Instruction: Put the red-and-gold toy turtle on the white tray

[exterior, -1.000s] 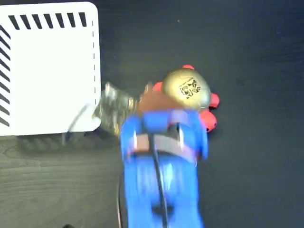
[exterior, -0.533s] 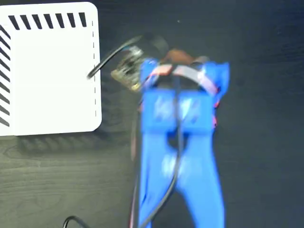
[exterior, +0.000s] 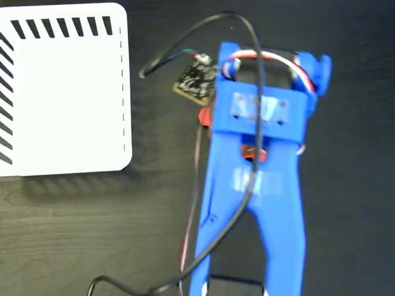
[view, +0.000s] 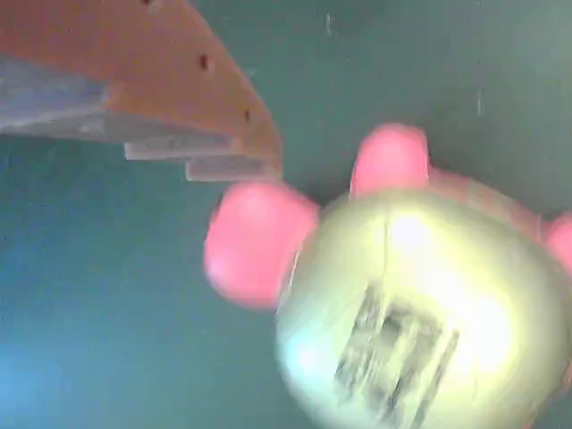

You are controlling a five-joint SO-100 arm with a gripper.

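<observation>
In the wrist view the red-and-gold toy turtle fills the lower right, gold shell with a black mark up, red head and feet around it, resting on the dark table. One orange finger of my gripper hangs at the upper left, just beside the turtle's head and apart from it; the other finger is outside the picture. In the fixed view my blue arm and gripper cover the turtle, of which only small red bits show. The white tray lies at the far left, with nothing on it.
A small circuit board with a looping black cable hangs at the arm's left side, between gripper and tray. The dark wood-grain table surrounds everything.
My arm has stretched upward in the fixed view over the past second, passing over the turtle and hiding it. The turtle and the tray have stayed where they were.
</observation>
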